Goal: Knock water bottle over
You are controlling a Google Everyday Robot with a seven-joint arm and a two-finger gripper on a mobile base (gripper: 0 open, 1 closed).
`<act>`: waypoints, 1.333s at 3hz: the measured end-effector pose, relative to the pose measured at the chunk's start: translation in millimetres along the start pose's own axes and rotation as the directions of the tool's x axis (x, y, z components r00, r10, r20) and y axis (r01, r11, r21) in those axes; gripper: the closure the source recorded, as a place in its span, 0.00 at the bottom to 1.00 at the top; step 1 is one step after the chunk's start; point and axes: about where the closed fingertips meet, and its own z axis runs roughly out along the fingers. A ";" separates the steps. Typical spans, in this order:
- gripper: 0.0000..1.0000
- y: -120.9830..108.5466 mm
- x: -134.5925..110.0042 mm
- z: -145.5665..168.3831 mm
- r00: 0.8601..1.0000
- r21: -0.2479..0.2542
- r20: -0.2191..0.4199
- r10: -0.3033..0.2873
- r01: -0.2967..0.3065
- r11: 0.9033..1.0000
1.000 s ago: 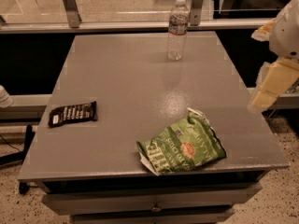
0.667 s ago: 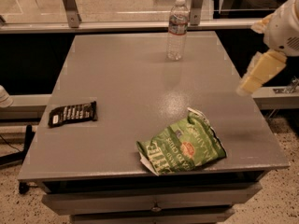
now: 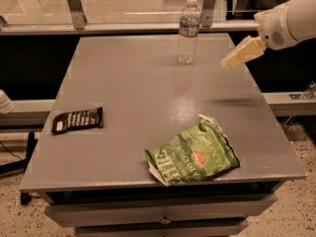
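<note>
Upright water bottle (image 3: 188, 31), gripper (image 3: 242, 52) aloft near its right side, apart, grip unclear

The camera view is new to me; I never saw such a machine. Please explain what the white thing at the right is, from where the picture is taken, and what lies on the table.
The white thing is a robot arm; the pale yellow piece at its end is its gripper, hovering over the right side of the table, right of the water bottle, apparently empty. The one camera looks down on the grey table from its front. On it are the upright bottle near the far edge, a green chip bag in front and a dark snack packet at the left.
</note>
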 end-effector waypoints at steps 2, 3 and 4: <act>0.00 -34.5 -39.9 89.4 0.911 -0.088 0.331 0.245 -0.228 0.970; 0.00 -28.6 -62.1 126.4 0.840 -0.203 0.440 0.319 -0.253 0.946; 0.00 -15.3 -80.4 147.5 0.800 -0.295 0.487 0.351 -0.228 0.928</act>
